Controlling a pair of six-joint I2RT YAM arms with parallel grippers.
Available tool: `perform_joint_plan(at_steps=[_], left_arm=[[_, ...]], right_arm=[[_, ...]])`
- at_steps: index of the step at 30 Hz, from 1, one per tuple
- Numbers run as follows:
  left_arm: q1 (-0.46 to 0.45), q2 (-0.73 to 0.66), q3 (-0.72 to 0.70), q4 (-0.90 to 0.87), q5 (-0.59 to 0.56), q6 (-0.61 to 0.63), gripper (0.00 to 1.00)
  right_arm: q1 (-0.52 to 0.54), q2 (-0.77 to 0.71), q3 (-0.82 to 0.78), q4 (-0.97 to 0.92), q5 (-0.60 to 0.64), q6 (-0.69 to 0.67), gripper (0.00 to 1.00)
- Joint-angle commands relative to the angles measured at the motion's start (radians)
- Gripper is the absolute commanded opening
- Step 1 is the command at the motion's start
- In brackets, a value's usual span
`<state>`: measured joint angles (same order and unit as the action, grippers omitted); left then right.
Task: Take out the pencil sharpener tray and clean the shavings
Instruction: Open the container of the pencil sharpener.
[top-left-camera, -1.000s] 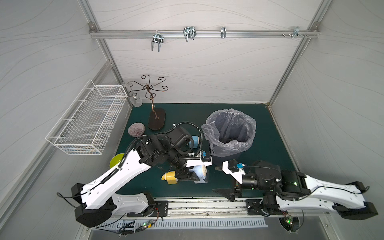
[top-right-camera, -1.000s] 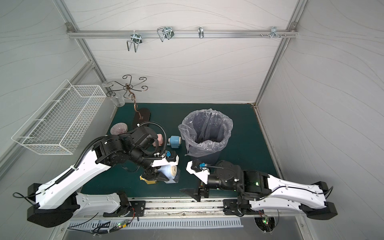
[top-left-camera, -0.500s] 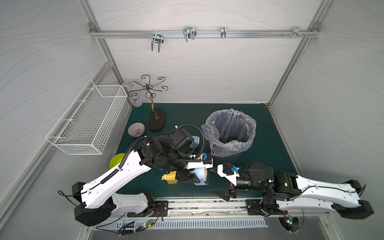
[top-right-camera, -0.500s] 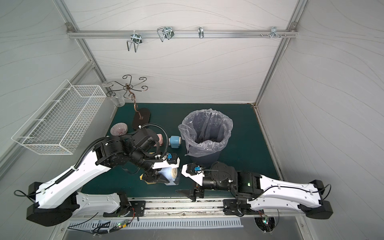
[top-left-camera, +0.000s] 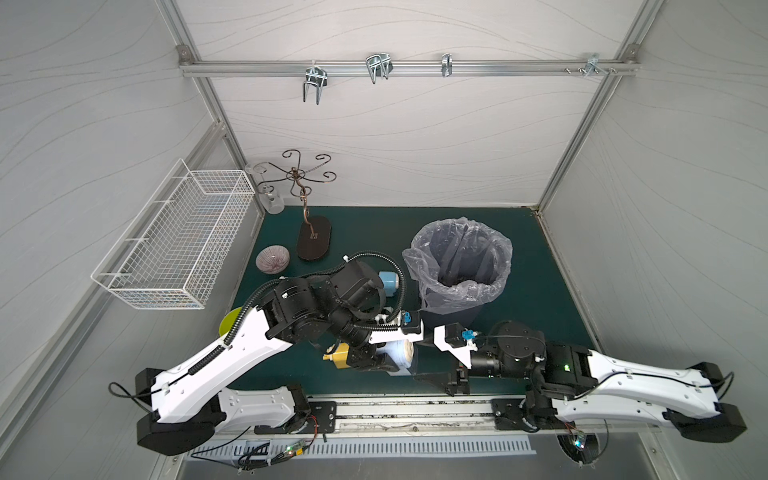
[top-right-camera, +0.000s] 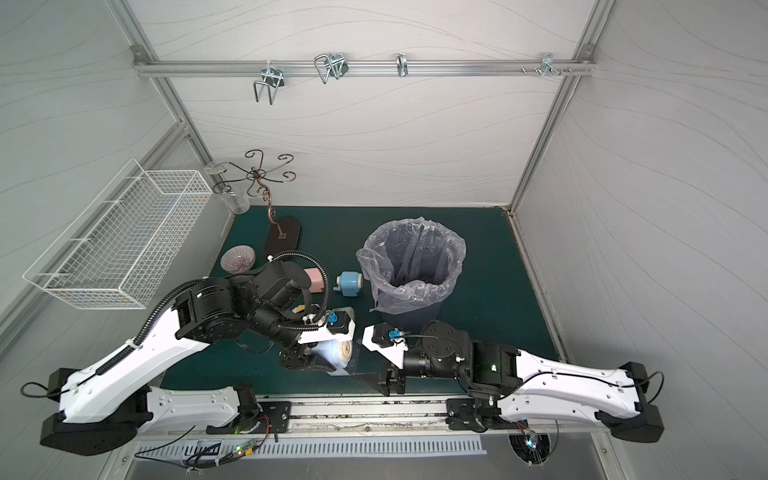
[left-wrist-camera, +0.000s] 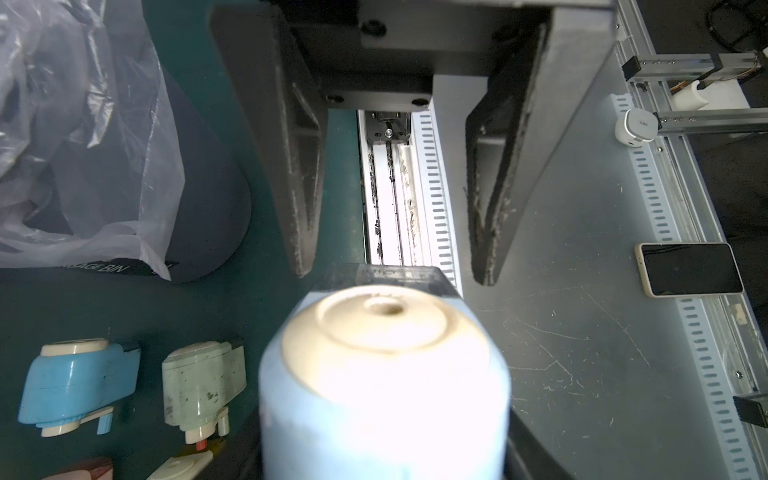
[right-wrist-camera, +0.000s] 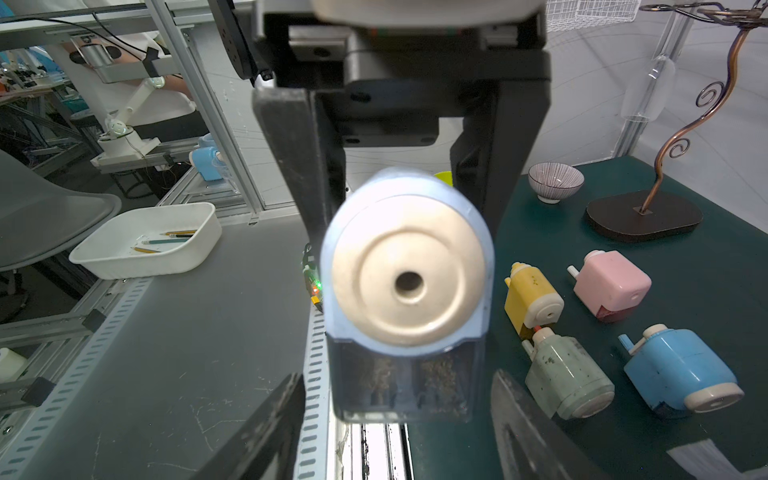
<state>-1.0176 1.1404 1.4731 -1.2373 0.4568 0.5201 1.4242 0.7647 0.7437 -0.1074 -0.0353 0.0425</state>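
My left gripper is shut on a light blue pencil sharpener with a round cream face, held above the table's front edge. Its clear tray sits in the sharpener's base, with brown shavings inside. My right gripper faces the sharpener head-on. It is open, with one finger on each side of the tray and a small gap at both. In the left wrist view the sharpener hides my left fingertips, and the right gripper straddles the tray.
A bin lined with a plastic bag stands just behind the two grippers. Blue, pink, yellow and green sharpeners lie on the green mat. A bowl and a wire stand are at back left.
My right arm has moved left up to the held sharpener, and its jaws have narrowed around the tray. The left arm and sharpener have hardly moved.
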Motion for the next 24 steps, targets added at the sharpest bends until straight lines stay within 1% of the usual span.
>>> perform_joint_plan(at_steps=[1, 11, 20, 24], left_arm=[[-0.006, -0.019, 0.011, 0.043, 0.013, -0.009, 0.00], [-0.008, -0.026, -0.006, 0.048, 0.019, -0.025, 0.00], [-0.008, -0.035, -0.014, 0.052, 0.020, -0.032, 0.00], [-0.007, -0.039, -0.017, 0.053, 0.014, -0.035, 0.00]], right_arm=[[-0.004, 0.011, -0.002, 0.045, -0.014, 0.024, 0.71], [-0.004, 0.025, -0.004, 0.056, -0.013, 0.030, 0.68], [-0.005, 0.024, -0.006, 0.056, -0.004, 0.034, 0.61], [-0.004, 0.030, -0.010, 0.055, 0.000, 0.041, 0.60]])
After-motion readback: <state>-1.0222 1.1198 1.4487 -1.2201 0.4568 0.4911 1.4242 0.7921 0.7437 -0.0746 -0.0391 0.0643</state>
